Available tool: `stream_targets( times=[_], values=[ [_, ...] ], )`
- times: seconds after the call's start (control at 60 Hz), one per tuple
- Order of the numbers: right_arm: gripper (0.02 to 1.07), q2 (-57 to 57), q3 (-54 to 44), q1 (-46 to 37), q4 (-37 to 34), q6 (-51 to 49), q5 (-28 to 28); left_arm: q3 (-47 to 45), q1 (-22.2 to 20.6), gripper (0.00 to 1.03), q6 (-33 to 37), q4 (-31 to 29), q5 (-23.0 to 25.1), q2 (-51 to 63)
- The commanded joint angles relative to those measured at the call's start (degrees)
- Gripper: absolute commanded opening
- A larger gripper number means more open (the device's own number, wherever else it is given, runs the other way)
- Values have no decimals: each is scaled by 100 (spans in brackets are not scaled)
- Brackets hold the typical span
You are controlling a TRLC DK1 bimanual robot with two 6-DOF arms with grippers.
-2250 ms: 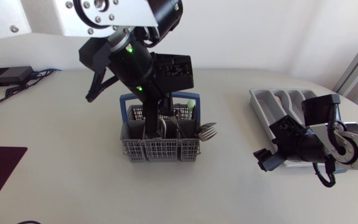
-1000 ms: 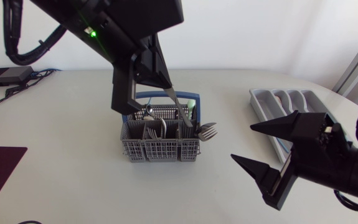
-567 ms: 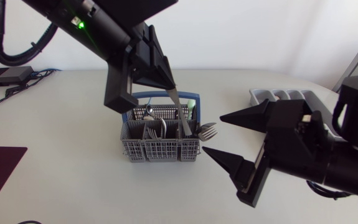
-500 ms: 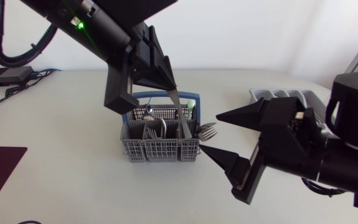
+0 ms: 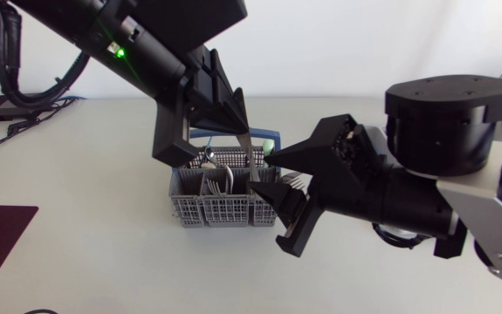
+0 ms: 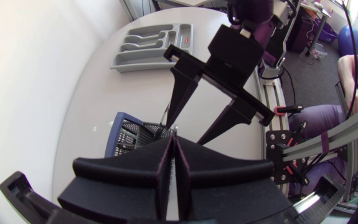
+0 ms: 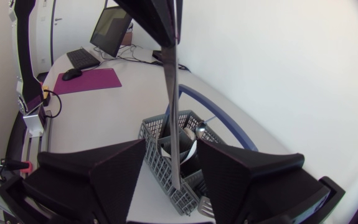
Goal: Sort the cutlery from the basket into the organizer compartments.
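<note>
White table, grey basket (image 5: 207, 209) in the middle. Left gripper (image 5: 240, 131) pinches a thin knife (image 5: 248, 148) — I think — above the basket. Right gripper (image 5: 260, 173) is wide open around it. Looks like hand-over time: next it should squeeze, then take the knife to the organizer (image 6: 154, 46), well apart.

1. Head view: nothing legible on the basket (image 5: 216, 209) or either arm
2. Left wrist view: organizer (image 6: 150, 46) shows no readable print
3. Right wrist view: no text, numbers or signs that can be read
</note>
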Motion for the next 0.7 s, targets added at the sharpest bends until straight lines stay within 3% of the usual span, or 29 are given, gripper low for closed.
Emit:
stream_targets(
  times=[0.0,0.233,0.467,0.683],
  values=[
    [45,244,169,82,188,191,-25,-114,71,4,-61,68,90,-183],
    [17,622,301,82,434,243,-42,-166,115,4,-61,76,178,-235],
    [8,674,371,82,364,252,-174,-175,203,4,-61,68,248,-288],
    [8,701,345,109,347,261,-201,-237,273,4,-61,68,345,-323]
  ],
)
